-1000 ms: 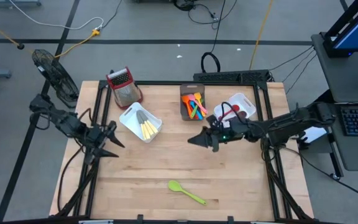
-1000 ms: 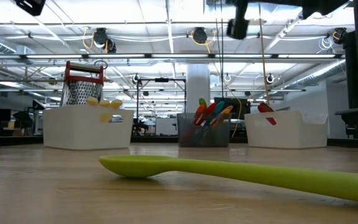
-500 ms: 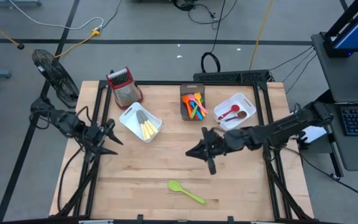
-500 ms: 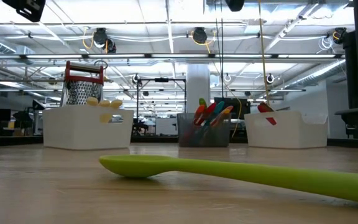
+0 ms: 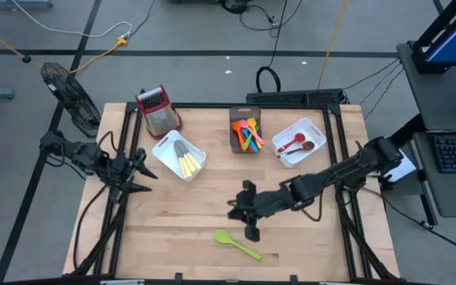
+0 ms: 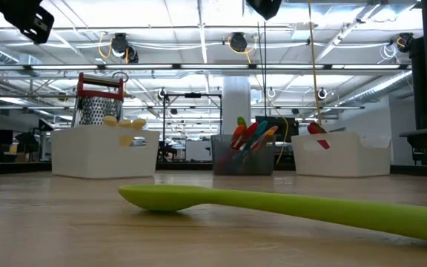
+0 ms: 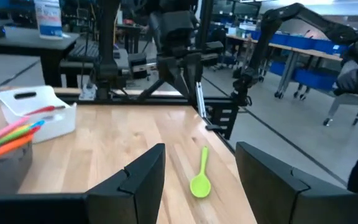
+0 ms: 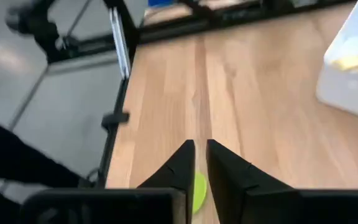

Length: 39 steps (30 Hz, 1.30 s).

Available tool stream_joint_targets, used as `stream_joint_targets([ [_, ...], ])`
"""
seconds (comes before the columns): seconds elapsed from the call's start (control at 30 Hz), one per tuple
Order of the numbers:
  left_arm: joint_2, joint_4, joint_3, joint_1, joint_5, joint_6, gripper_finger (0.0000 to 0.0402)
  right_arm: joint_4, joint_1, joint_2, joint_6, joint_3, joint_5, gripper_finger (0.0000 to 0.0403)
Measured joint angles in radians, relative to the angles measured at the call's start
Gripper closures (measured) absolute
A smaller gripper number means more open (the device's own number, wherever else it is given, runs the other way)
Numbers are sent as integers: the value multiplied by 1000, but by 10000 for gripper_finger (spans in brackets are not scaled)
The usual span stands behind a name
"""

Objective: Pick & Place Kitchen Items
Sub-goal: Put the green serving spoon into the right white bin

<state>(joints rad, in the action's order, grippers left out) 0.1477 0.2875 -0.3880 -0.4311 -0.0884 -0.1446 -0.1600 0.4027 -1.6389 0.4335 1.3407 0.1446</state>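
No writing was readable anywhere. The right pincer (image 5: pixel 240 212), fingers nearly pressed together, hung above the green spoon (image 5: pixel 238 245) on the pale wooden bench (image 5: pixel 180 222). The left pincer (image 5: pixel 142 176) waited spread at the bench's left edge, under bright ceiling lights.

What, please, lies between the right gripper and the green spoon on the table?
Nothing: the high view shows only bare wood between the right gripper and the green spoon just in front of it.

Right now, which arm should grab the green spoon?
Right. Its claw hangs just above the green spoon lying on the table; the left claw waits far off at the table's left edge.
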Motion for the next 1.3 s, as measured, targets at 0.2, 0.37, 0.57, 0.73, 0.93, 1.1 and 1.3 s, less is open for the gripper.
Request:
stream_joint_targets([
  [0.2, 2, -8, 18, 0, 6, -33, 201, -46, 45, -85, 73, 26, -111, 325],
  [0.37, 1, -11, 19, 0, 10, -34, 201, -43, 80, -152, 106, 27, -210, 286],
  [0.57, 1, -11, 19, 0, 11, -34, 201, -41, 99, -214, 115, 27, -255, 253],
  [0.73, 1, -8, 19, 0, 11, -50, 201, -35, 97, -242, 103, 26, -254, 238],
  [0.93, 2, -5, 19, 0, 11, -51, 201, -32, 97, -277, 124, 26, -254, 236],
  [1.1, 2, 3, 19, 0, 12, -43, 201, 1, 97, -297, 171, 26, -248, 236],
  [1.3, 2, 38, 19, 0, 12, -38, 201, 14, 97, -296, 209, 26, -214, 236],
])
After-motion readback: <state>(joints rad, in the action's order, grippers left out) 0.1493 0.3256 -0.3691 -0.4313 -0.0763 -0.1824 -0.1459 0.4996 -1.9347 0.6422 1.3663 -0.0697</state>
